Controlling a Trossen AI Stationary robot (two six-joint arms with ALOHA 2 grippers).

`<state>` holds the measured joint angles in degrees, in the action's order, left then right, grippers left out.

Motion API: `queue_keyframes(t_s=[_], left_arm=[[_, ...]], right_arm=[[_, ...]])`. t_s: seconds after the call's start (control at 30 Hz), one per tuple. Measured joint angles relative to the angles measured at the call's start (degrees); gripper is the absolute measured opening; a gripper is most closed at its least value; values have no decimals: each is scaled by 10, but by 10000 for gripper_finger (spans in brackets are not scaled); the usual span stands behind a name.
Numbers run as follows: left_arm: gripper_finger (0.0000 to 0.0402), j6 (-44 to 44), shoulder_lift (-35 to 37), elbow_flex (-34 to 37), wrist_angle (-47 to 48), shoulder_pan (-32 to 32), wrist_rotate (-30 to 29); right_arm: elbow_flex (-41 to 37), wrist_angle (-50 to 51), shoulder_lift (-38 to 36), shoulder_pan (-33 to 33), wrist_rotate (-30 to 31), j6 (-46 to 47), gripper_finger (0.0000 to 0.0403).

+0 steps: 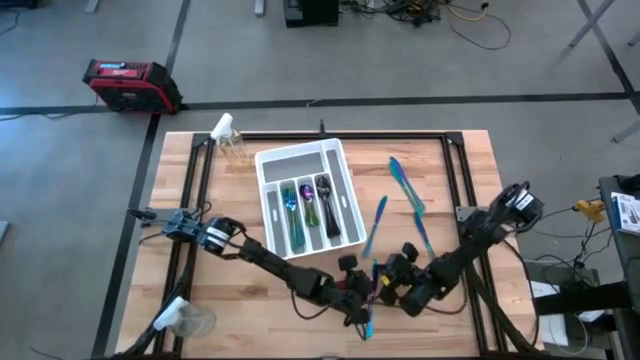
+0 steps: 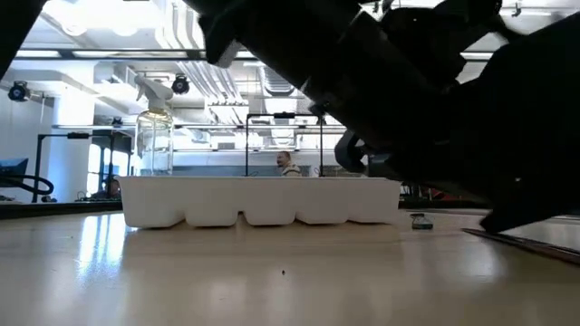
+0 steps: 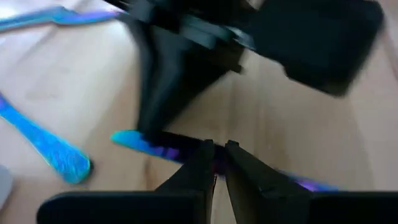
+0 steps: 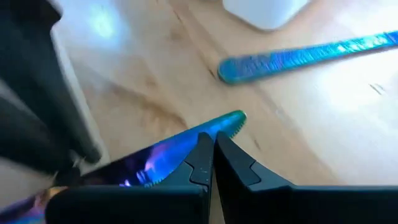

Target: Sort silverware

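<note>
Both grippers meet at the table's front edge, nearest the overhead cam, w/ one knife between them. Left gripper [image 1: 352,300] reaches in from the left arm; its fingers [image 3: 198,163] are pinched narrow onto the knife's [image 3: 149,144] handle in the left wrist view. Right gripper [image 1: 392,290] sits just beside it, fingers [image 4: 203,159] also nearly closed, clamped on the same knife [image 4: 186,146] at its serrated blade end. So both claws hold one piece, low over the wood.

Left of center, farther back: white tray [image 1: 300,158] w/ a few pieces of silverware [image 1: 306,205] already in its slots, spoons by the look of the bowls. A spray bottle [image 1: 230,137] stands near the tray's back-left corner.

Right of the tray, loose on the wood: three blue-teal pieces [image 1: 406,190], one close beside the tray, type hard to tell. One of them [image 4: 311,55] lies near the tray corner in the right wrist view.
</note>
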<state>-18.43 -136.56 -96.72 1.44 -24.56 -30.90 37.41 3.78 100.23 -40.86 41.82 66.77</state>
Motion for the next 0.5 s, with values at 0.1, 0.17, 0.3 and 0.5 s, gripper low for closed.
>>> queue_keyframes(t_s=[0.1, 0.17, 0.3, 0.5], left_arm=[[25, -1, 11, -8, 73, -15, 3], [25, -2, 20, -10, 96, -25, -1], [25, -2, 23, -11, 96, -35, -13], [25, 3, 20, -10, 98, -24, -92]], right_arm=[[1, -79, 21, 25, -4, -88, 0], [7, -130, 24, 38, -25, -174, 0], [31, -144, 1, 41, -42, -293, 0], [36, -144, -50, -8, -32, -302, 0]])
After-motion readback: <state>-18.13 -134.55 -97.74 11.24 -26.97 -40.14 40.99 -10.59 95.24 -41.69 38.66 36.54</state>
